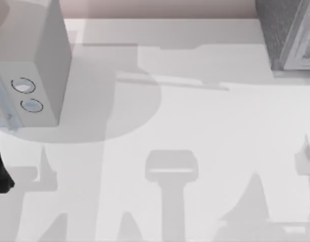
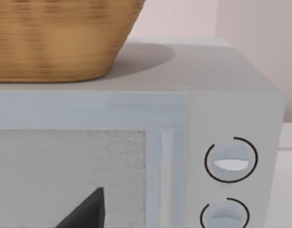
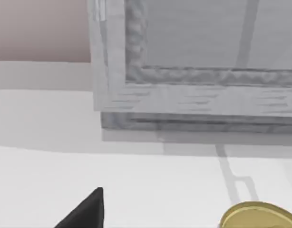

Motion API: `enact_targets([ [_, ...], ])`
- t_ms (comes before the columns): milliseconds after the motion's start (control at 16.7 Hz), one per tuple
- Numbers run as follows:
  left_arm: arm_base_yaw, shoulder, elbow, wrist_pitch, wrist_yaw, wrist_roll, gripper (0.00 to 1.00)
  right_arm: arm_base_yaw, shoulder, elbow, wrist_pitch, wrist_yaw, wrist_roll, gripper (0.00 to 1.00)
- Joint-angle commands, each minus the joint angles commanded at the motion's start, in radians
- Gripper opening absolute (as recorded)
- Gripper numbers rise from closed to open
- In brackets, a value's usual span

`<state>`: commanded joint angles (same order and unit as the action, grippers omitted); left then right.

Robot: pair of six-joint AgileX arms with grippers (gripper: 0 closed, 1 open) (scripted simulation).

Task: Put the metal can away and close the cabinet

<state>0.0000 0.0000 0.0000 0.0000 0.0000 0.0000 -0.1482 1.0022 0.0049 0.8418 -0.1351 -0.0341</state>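
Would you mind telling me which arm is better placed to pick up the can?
Probably the right. Its wrist view faces the cabinet with a gold round rim, likely the can, close below. The left wrist view faces the pale box with two dials.

The top view looks straight down on the white table, with the pale box with two dials at its left and the cabinet at its far right corner. The left wrist view faces this box's front from very near, a basket on top. The right wrist view looks low along the table toward the cabinet's framed front
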Motion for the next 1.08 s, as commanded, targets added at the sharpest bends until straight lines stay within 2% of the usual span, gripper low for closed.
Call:
enact_targets([
  [600, 0.0, 0.0, 0.0, 0.0, 0.0, 0.0, 1.0, -0.097, 0.609, -0.002, 0.498, -0.073, -0.017, 1.0],
  [1080, 0.0, 0.0, 0.0, 0.0, 0.0, 0.0, 1.0, -0.147, 0.923, 0.013, 0.782, -0.116, -0.034, 1.0],
])
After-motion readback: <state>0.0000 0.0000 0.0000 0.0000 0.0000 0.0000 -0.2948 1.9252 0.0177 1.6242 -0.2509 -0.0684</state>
